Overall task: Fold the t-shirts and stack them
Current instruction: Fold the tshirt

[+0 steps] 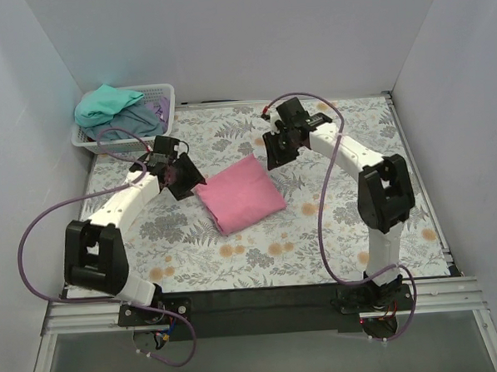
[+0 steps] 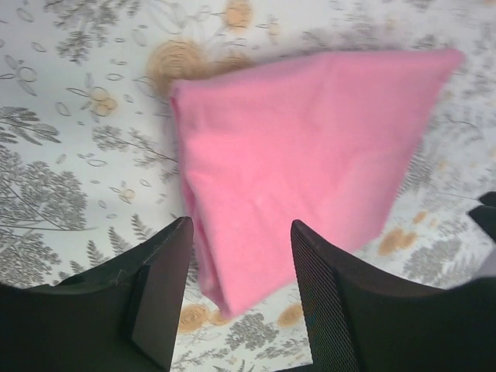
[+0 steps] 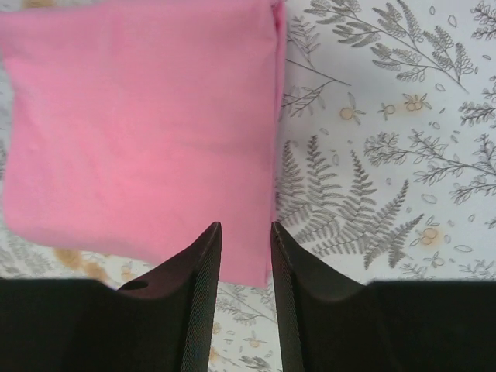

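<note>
Folded t-shirt: solid pink, no print. Surface: white cover printed with grey fern and leaf motifs and scattered orange blossoms. Basket at the far left corner: white lattice. Inside it: teal t-shirt and grey-blue t-shirt, both plain, and a purple t-shirt. Left claw and right claw: black fingers. Arm links: white with black joints. Cables: purple.

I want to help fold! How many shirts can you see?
4: a pink shirt folded on the table, a teal shirt atop the basket, a grey-blue shirt under it, a purple shirt beside them. More may be hidden there.
</note>
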Robot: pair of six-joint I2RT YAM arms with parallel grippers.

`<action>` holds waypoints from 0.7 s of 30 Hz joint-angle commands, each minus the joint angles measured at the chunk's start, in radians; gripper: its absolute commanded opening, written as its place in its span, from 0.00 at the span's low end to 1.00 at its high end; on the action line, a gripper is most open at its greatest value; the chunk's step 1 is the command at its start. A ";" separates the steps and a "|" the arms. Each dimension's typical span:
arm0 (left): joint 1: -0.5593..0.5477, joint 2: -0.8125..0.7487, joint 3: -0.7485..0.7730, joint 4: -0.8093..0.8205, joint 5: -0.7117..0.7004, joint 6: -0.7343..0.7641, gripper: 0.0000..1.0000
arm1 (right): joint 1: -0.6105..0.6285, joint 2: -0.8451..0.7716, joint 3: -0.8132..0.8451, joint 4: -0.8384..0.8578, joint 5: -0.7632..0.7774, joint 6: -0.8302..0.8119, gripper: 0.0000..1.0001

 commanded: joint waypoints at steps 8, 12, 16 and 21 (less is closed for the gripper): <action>-0.195 -0.145 -0.054 0.144 0.110 -0.075 0.30 | -0.012 -0.336 -0.565 0.806 -0.477 0.390 0.39; -0.209 -0.099 -0.168 0.262 0.151 -0.132 0.20 | -0.017 -0.275 -0.693 0.978 -0.516 0.464 0.39; -0.207 -0.109 -0.321 0.322 0.112 -0.182 0.08 | -0.048 -0.207 -0.815 1.148 -0.550 0.547 0.39; -0.177 -0.073 -0.489 0.373 0.159 -0.219 0.05 | -0.089 -0.105 -0.946 1.297 -0.575 0.592 0.38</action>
